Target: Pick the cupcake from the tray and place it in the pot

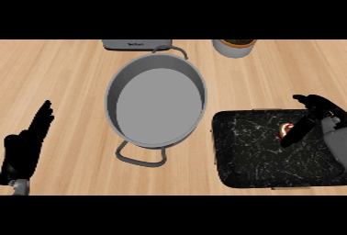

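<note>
My right hand [313, 120], fingers apart, covers the cupcake [287, 129] on the tray [257, 156]; closing off-centre could knock it over

Matt grey metal pot [156, 98]; black marbled tray [257, 156]; wood-grain counter [61, 73]

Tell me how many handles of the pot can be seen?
2. One handle is at the far rim of the pot, near the counter's back edge; the other handle is at the near rim, toward the robot.
</note>
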`<state>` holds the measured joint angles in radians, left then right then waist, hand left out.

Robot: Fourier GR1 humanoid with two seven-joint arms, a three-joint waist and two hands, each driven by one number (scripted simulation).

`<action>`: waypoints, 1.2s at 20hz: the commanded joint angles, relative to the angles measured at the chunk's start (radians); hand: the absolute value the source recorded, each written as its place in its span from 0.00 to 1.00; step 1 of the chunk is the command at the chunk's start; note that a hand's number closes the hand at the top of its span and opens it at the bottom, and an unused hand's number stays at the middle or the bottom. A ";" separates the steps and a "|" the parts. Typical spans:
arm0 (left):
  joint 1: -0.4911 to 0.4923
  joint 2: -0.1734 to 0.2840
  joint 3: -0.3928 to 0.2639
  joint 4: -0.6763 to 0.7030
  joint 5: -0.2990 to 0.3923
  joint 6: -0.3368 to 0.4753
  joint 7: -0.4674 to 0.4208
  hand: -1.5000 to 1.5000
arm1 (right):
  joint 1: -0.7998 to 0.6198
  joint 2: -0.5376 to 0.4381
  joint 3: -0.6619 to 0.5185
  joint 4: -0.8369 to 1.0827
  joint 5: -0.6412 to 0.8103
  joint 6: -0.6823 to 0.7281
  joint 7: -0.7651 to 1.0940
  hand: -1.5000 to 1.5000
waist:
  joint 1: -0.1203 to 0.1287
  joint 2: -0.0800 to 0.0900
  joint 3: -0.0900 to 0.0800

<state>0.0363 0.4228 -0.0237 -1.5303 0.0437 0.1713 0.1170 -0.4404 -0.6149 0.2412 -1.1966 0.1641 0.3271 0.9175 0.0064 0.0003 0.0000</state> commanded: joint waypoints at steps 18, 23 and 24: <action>-0.049 -0.097 0.073 0.075 -0.107 -0.081 -0.032 0.50 | -0.052 0.164 -0.084 0.268 0.287 0.030 -0.251 1.00 | 0.002 0.003 0.000; -0.057 -0.093 0.106 -0.019 -0.111 -0.111 0.079 0.50 | -0.016 0.163 -0.137 0.173 0.315 0.074 -0.215 1.00 | -0.002 0.000 0.000; 0.030 -0.108 0.113 -0.056 -0.102 -0.120 0.028 0.50 | 0.087 0.126 -0.151 0.058 0.299 0.093 -0.217 1.00 | -0.005 -0.002 0.000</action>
<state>0.0190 0.3316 0.0794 -1.5305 -0.0524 0.0675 0.1329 -0.4144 -0.4815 0.1161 -1.0703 0.4451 0.4041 0.7188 0.0033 -0.0008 -0.0009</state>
